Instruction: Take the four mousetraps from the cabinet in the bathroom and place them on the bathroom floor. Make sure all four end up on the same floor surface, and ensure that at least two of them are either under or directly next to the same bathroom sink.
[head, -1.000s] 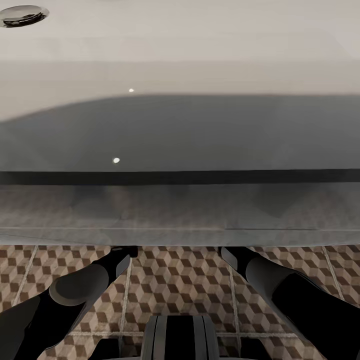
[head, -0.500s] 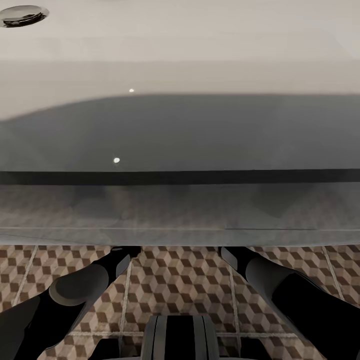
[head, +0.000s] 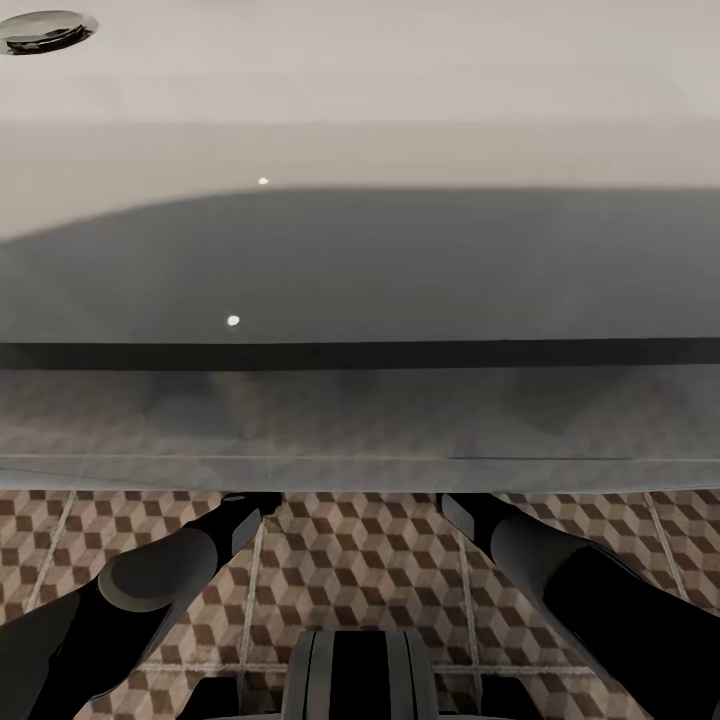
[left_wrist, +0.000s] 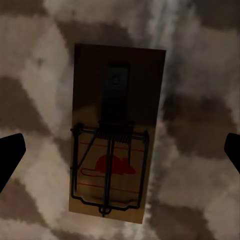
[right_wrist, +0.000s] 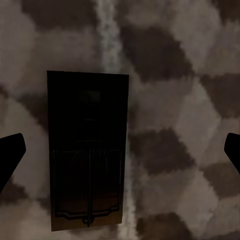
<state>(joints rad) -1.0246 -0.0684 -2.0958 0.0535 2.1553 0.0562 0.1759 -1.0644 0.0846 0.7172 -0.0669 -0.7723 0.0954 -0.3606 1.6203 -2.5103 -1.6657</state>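
Note:
In the left wrist view a mousetrap (left_wrist: 115, 135) lies flat on the bathroom floor (left_wrist: 200, 100), a wooden plate with a wire spring and a red mouse print. My left gripper (left_wrist: 120, 152) hangs open over it, its dark fingertips (left_wrist: 10, 155) wide apart on either side. A second mousetrap (right_wrist: 87, 150), in deep shadow, rests on the tiles in the right wrist view, with my right gripper (right_wrist: 120, 152) open above it. From the head, both arms (head: 160, 570) reach under the front of the white sink (head: 360, 150). The cabinet is out of view.
The sink's vanity front (head: 360, 420) spans the whole width just ahead of my trunk, hiding both hands. A drain (head: 45, 28) sits at the basin's far left. Cube-patterned floor tiles (head: 360, 560) show between my arms.

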